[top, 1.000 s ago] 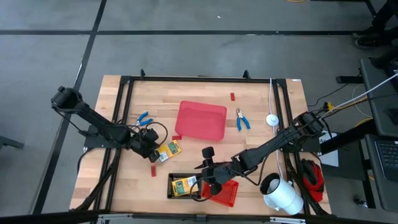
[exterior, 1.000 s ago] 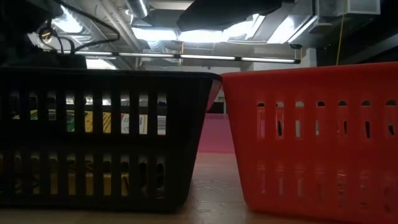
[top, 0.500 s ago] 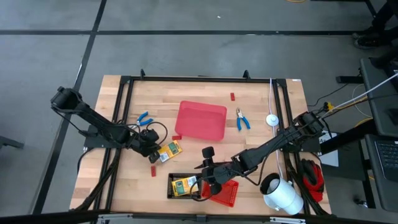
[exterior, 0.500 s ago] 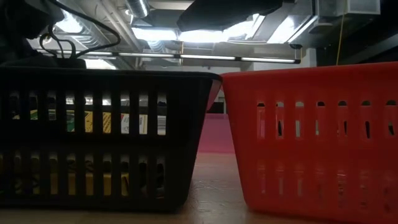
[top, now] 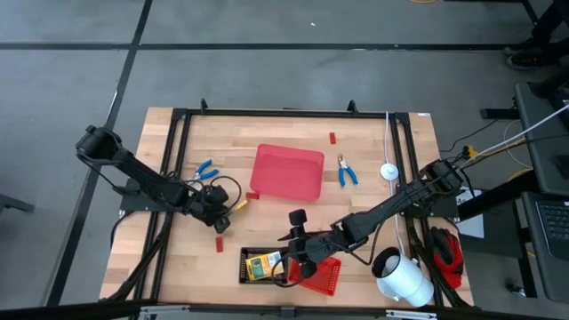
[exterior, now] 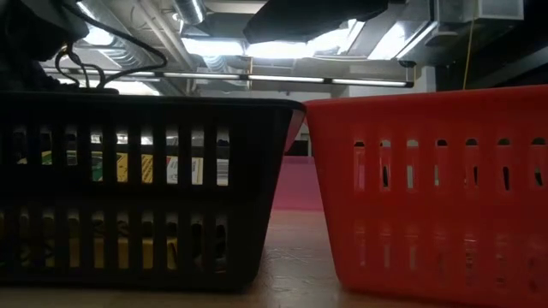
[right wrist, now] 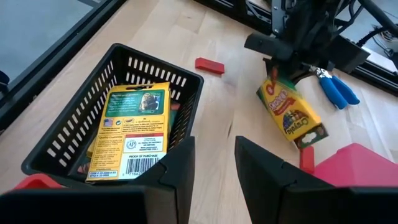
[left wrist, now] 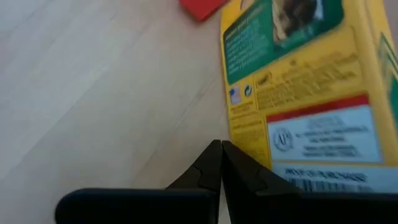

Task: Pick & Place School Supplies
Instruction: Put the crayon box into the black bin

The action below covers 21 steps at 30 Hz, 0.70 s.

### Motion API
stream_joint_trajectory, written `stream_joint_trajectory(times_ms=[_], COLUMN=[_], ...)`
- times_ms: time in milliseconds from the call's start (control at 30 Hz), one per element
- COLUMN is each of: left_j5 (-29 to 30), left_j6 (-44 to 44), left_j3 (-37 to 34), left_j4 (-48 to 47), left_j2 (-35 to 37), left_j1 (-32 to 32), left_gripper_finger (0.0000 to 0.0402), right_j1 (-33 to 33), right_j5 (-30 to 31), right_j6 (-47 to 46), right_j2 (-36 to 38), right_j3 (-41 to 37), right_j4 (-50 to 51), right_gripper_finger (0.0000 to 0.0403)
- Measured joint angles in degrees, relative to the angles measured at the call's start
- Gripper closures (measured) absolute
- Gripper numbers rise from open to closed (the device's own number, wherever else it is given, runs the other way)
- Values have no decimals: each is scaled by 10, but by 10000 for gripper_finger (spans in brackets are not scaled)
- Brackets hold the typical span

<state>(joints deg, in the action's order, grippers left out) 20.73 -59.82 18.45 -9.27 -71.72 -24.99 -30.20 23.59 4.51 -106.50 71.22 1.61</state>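
Inside black basket (right wrist: 74, 134), yellow-green card box (right wrist: 127, 127)

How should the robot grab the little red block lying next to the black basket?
Probably from straight above, pinching the red block across its narrow width. It lies flat on the bare wood, beside the black basket, with nothing touching its long sides, so fingers fit there.

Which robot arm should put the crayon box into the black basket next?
Left, probably: its pincer is right beside the yellow-and-green card crayon box. The right pincer hangs open over the black slotted basket.
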Motion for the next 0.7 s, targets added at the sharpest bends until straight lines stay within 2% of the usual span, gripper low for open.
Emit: stream_joint_trajectory(times_ms=[333, 533, 700], left_j5=[5, 13, 0], left_j6=[5, 38, 58], left_j3=[0, -6, -5], left_j4=[37, 16, 41], left_j2=[-32, 22, 59], left_j1=[0, 0, 3], left_gripper_finger=[396, 396, 396], right_j1=[15, 29, 33], right_j5=[-5, -29, -50], right_j6=[22, 23, 30], right_j2=[0, 0, 0], right_j3=[0, 0, 0], right_j4=[-4, -6, -18], right_gripper_finger=[284, 284, 284])
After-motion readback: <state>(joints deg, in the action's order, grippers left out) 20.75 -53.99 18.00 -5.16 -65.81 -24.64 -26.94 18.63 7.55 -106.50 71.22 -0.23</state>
